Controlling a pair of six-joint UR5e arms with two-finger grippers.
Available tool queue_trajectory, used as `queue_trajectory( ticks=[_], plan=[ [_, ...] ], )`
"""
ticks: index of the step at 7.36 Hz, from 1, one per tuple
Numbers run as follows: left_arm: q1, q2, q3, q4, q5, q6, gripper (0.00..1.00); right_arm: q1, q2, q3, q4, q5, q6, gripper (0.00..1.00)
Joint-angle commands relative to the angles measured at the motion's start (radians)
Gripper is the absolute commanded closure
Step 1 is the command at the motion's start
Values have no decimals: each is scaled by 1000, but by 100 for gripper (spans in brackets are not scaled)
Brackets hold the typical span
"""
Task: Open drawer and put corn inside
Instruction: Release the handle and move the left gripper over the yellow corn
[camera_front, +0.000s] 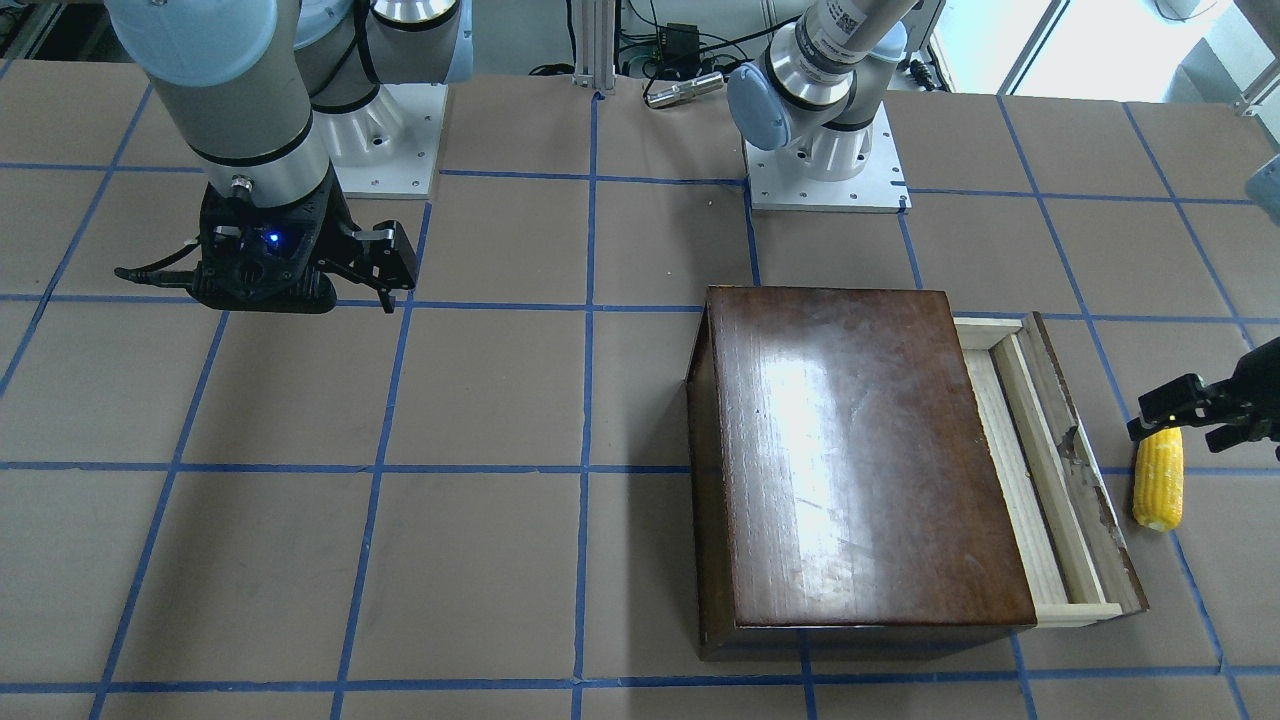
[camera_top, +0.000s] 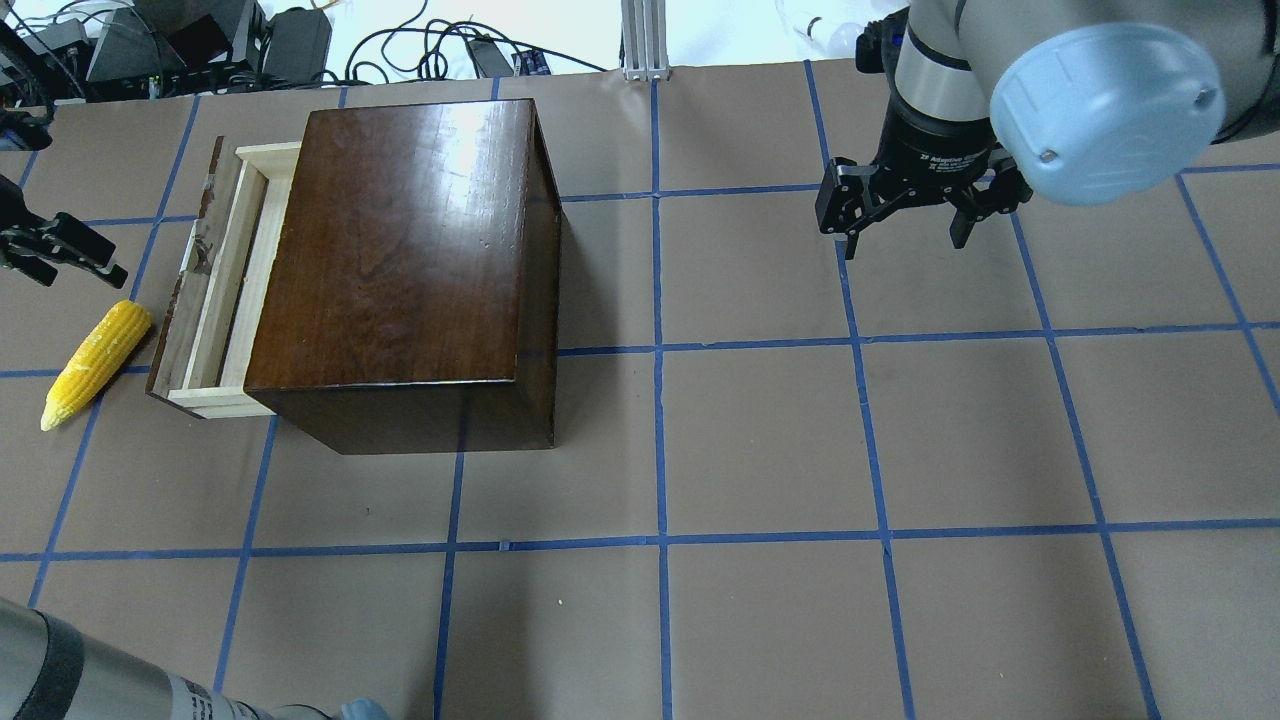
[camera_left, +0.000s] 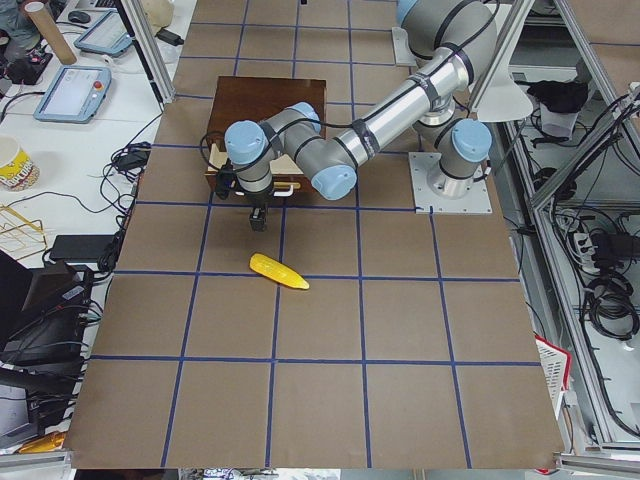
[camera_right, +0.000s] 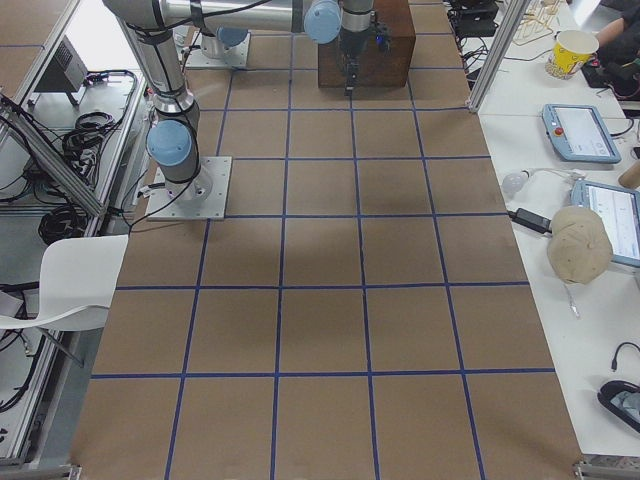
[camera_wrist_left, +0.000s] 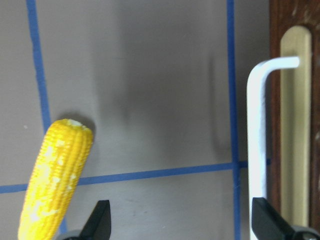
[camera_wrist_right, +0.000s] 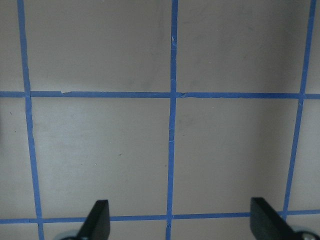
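The yellow corn (camera_top: 95, 362) lay on the table (camera_top: 760, 430) at the left, just beside the partly pulled-out drawer (camera_top: 225, 290) of a dark box (camera_top: 400, 250). The left gripper (camera_wrist_left: 181, 212) hung near its blunt end, spread wide and empty. The right gripper (camera_top: 905, 235), also spread wide and empty, was well apart at the far right.

You had very little to read here. On the black wrist collar above the right end effector (camera_top: 905, 238), white lettering (camera_top: 945, 158) showed the word "Adaptive", with the rest too small to make out. On your left arm (camera_front: 835, 70), a white sticker (camera_front: 848, 20) carried a square code pattern and no legible words. A label (camera_top: 200, 700) on the arm at the overhead's bottom edge stayed unreadable.
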Motion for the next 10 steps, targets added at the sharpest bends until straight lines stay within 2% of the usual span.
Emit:
queue_trajectory(
  ticks=[1,2,3,6,10],
  plan=[
    [39,-25,-4,64,28,182,0,0,-1,0,-1,-1,0,0],
    [45,-37,-13,86,55,291,0,0,1,0,0,-1,0,0],
    [44,-57,-14,102,136,351,0,0,1,0,0,-1,0,0],
    [47,-123,-27,170,137,375,0,0,-1,0,0,1,0,0],
    [93,-189,-105,340,93,382,0,0,1,-2,0,-1,0,0]
  ],
)
